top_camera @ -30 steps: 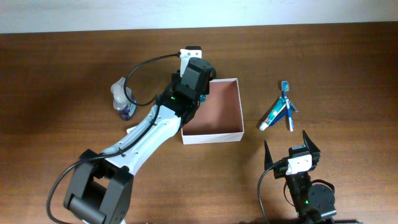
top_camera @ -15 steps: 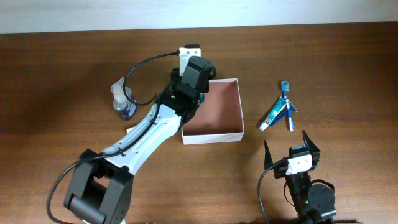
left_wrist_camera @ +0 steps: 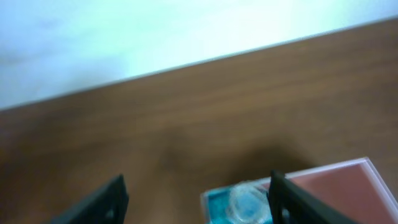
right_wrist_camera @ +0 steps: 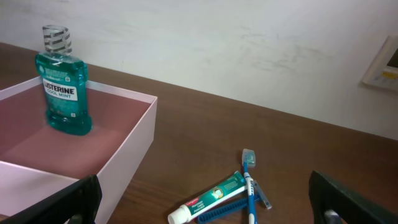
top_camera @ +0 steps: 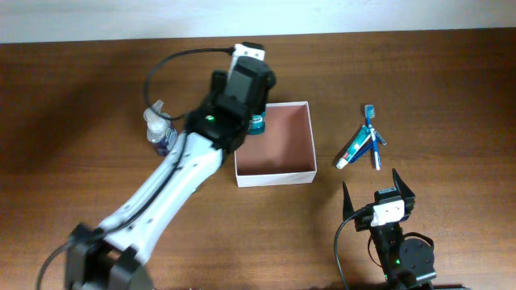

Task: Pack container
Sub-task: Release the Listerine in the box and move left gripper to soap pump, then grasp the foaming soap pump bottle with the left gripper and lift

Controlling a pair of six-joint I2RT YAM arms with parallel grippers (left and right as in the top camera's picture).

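- The box [top_camera: 282, 149] sits on the table [top_camera: 89, 89], a teal bottle [top_camera: 256, 124] upright in its far-left corner.
- The left arm [top_camera: 181, 173] reaches over that corner, jaws apart above the cap, empty.
- The right arm [top_camera: 387, 213] sits at the near edge, jaws wide, empty.

A robotics lab or test bench is indicated rather than a home. A wood-grain table [top_camera: 81, 80] is set against a plain white wall [right_wrist_camera: 249, 37], and two robot arms are mounted at its near edge. The left arm [top_camera: 169, 185] is white-shelled with a black cable [top_camera: 171, 58] looped above it. The right arm [top_camera: 395, 250] is black, and green indicator lights are lit on both. Bathroom goods are laid out on the tabletop as loose items: a Listerine mouthwash bottle [right_wrist_camera: 64, 87] stood in a shallow cardboard container [top_camera: 274, 177], a toothpaste tube [right_wrist_camera: 211, 196], a blue toothbrush [right_wrist_camera: 250, 183] and a small spray bottle [top_camera: 159, 133]. A white fixture [right_wrist_camera: 382, 65] is seen on the wall; its kind cannot be told.
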